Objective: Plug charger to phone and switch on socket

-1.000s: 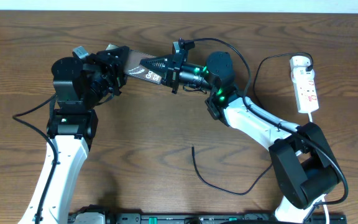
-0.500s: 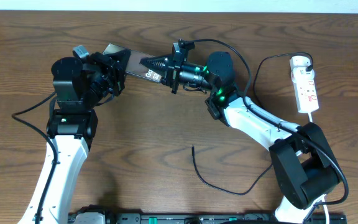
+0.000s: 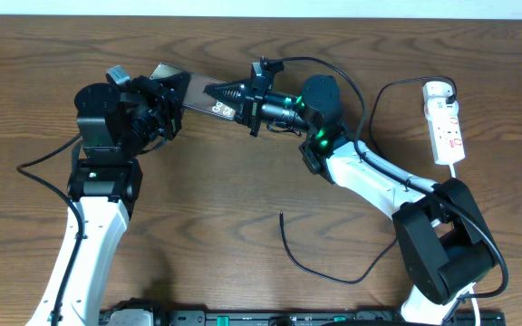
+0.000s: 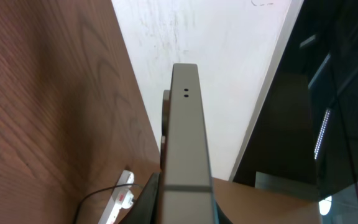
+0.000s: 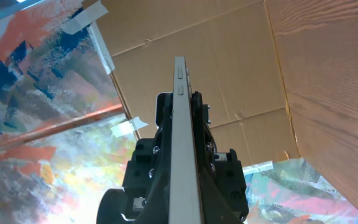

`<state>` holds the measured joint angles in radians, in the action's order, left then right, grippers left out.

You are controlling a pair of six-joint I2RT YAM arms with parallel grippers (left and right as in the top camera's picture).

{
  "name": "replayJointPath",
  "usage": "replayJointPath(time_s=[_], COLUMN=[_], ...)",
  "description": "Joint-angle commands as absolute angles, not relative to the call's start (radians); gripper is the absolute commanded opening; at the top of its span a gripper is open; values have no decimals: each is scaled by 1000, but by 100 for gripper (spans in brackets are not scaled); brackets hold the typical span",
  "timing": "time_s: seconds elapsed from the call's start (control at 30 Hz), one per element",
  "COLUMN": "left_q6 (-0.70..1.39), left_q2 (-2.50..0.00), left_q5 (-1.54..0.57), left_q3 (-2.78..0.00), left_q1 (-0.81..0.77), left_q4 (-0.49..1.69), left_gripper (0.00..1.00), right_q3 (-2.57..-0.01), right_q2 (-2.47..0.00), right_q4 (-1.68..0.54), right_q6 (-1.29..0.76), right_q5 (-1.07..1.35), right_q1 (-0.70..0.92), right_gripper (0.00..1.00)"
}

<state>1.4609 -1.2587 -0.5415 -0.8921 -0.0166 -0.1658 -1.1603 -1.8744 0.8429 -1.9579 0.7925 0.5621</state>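
Note:
The phone [image 3: 199, 97], bronze-brown with white lettering, is held off the table between both grippers at the back left. My left gripper [image 3: 169, 93] is shut on its left end and my right gripper [image 3: 227, 94] on its right end. The left wrist view [image 4: 185, 124] and the right wrist view [image 5: 180, 112] show the phone edge-on. The charger [image 3: 308, 265] is a thin black cable lying loose on the table, its plug tip [image 3: 282, 215] free in the front middle. The socket [image 3: 448, 124] is a white power strip at the far right; it also shows in the left wrist view [image 4: 120, 200].
A black cable [image 3: 379, 100] loops left from the top end of the socket and runs under my right arm. A dark cable [image 3: 42, 161] trails left from my left arm. The wooden table [image 3: 207, 226] ends at a white wall at the back.
The phone has tilted and shifted slightly toward the back edge between both grippers, then held still. The charger and socket have not moved.

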Motion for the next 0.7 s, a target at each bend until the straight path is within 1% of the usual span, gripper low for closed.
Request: replayJointPath(time_s=[0.0,0.17,0.2,0.27,0.33,0.37,0.43,0.5,0.67], left_q6=[1494,1494,1494,1494,1494,1494,1494,1493,1486], left_q2=[-1267,-1267,-1267,-1267,-1267,-1267,-1267,-1267,-1267], left_q5=[-565,-565,-565,-565,-565,-565,-565,-569,-616], left_q3=[-900,-900,-900,-900,-900,-900,-900,-900,-900], left_q1=[-16,-16,-16,-16,-16,-16,-10,-1,45], left_q4=[-174,-174,-174,-174,-174,-174,-174,-174,-174], left_gripper=[8,7,8,7,7,8,8,8,7], right_q3=[-1182,-1182,-1182,-1182,-1182,-1182,-1182,-1182,-1182], right_q2=[-1842,-1842,-1842,-1842,-1842,-1842,-1842,-1842,-1842], right_q4=[860,860,860,860,861,861,861,861,861], right_q6=[-1906,-1906,-1906,-1906,-1906,-1906,-1906,-1906,-1906], right_q5=[893,894,894,894,897,899,900,900,900], right_q1=[583,583,583,583,583,583,583,583,579], right_gripper=[2,11,15,27,43,53,78,99,99])
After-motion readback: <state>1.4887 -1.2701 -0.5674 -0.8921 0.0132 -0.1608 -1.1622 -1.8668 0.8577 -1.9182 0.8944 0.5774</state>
